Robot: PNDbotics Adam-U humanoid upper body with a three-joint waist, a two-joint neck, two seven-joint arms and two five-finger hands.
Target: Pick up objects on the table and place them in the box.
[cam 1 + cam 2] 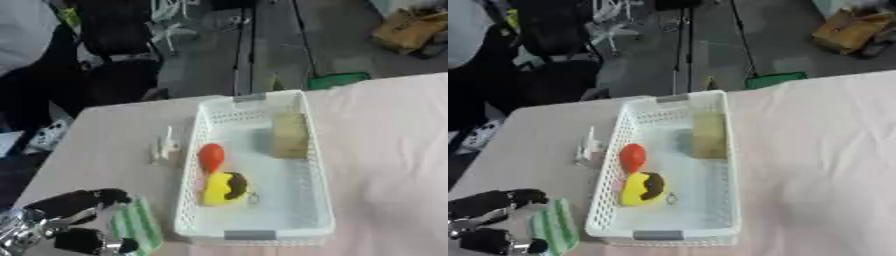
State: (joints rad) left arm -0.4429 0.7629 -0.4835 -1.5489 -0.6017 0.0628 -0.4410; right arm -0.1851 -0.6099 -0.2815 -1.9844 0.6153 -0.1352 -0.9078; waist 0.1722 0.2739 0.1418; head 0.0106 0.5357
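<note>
Left hand (74, 220) low at the near-left corner, fingers curled beside a green striped cloth (136, 226), touching or nearly; no telling whether gripping. Probably reaching for it, the box (319, 165) just to its right. Inside already: red piece (211, 156), yellow-and-dark toy (225, 188), tan block (290, 135). Further along the counter (114, 135), a small pale object (165, 147) against the box wall. Nothing barring the way. No right hand visible.

a lab or workshop floor, you'd say.

beyond your pale cloth-covered table (385, 130) you see bare grey concrete floor (210, 55), black stands and cables (247, 45), and a crumpled brown cardboard box (409, 29) left in the corner.
</note>
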